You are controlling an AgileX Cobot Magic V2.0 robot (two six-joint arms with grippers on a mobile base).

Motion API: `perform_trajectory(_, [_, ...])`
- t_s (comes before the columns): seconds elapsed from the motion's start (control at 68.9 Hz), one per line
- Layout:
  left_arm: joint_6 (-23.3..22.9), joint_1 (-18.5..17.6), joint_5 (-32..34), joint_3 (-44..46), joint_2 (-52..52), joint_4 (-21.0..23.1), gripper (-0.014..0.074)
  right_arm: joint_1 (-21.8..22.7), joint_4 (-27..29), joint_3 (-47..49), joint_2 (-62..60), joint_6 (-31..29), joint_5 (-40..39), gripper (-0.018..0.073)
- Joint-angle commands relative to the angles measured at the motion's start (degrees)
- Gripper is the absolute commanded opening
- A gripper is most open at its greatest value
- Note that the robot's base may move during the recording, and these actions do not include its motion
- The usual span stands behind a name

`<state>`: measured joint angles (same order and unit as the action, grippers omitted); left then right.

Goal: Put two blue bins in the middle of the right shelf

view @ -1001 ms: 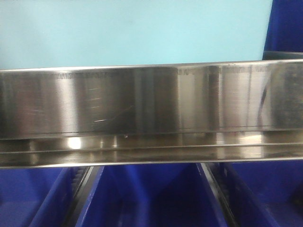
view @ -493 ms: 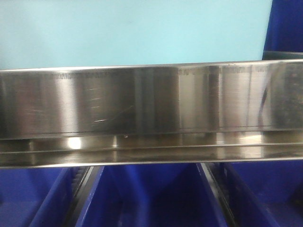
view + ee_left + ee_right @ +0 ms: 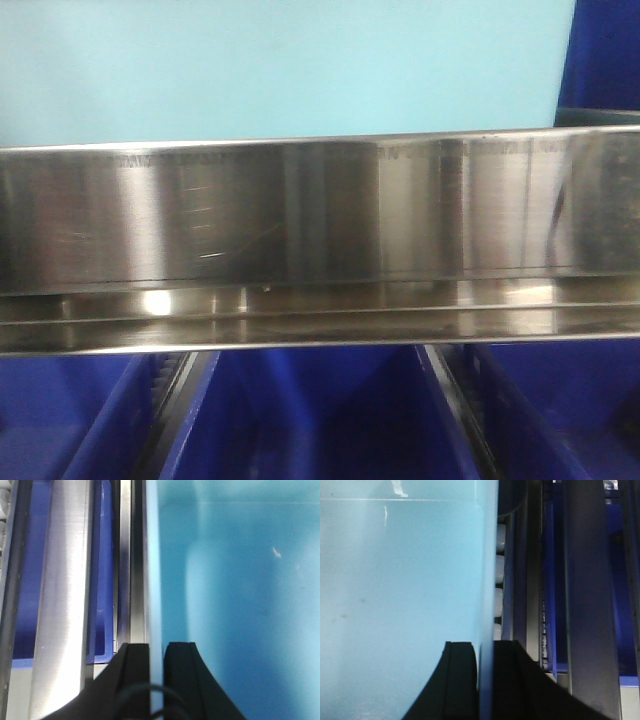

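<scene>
Above the shelf rail (image 3: 320, 215), the pale blue bin (image 3: 280, 70) is held. Its walls are clamped by left tool (image 3: 156, 652) and right tool (image 3: 485, 652) for balance.

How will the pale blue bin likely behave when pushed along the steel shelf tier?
Probably light: the pale blue bin looks empty inside. Its thin wall, pinched by the left gripper and right gripper, may flex somewhat. On the white rollers beside it, it would likely glide easily.
</scene>
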<state>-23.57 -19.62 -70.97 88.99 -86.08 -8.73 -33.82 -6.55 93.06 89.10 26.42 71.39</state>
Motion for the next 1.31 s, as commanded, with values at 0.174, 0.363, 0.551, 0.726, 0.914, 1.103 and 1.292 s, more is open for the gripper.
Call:
perform_trajectory(0.174, [0.1, 0.0, 1.0, 5.2, 0.9, 1.2, -0.0111, -0.1, -4.0, 7.0, -0.2, 0.6, -1.4, -0.0163])
perform_trajectory(0.363, [-0.6, -1.9, 1.0, 9.7, 1.6, -2.5, -0.0111, -1.6, -5.9, 9.8, -0.5, 1.1, -1.4, -0.0163])
perform_trajectory(0.551, [-0.6, -4.3, 1.0, 15.1, 1.8, -3.0, -0.0111, -3.8, -5.9, 12.5, -0.7, 1.1, -1.4, -0.0163])
perform_trajectory(0.726, [-0.6, -4.6, 1.0, 19.6, 1.8, -3.3, -0.0111, -4.0, -6.5, 16.7, -0.7, 1.1, -1.4, -0.0163])
perform_trajectory(0.914, [-0.6, -4.6, 1.0, 20.9, 1.9, -4.1, -0.0111, -4.0, -7.7, 19.7, -0.8, 1.1, -1.4, -0.0163])
perform_trajectory(1.103, [-0.6, -4.6, 1.0, 20.9, 1.9, -6.8, -0.0111, -4.0, -7.9, 19.7, -0.8, 1.1, -1.4, -0.0163])
perform_trajectory(1.292, [-0.6, -4.6, 1.0, 20.9, 1.9, -9.7, -0.0111, -4.0, -8.3, 19.7, -0.8, 1.1, -1.4, -0.0163])
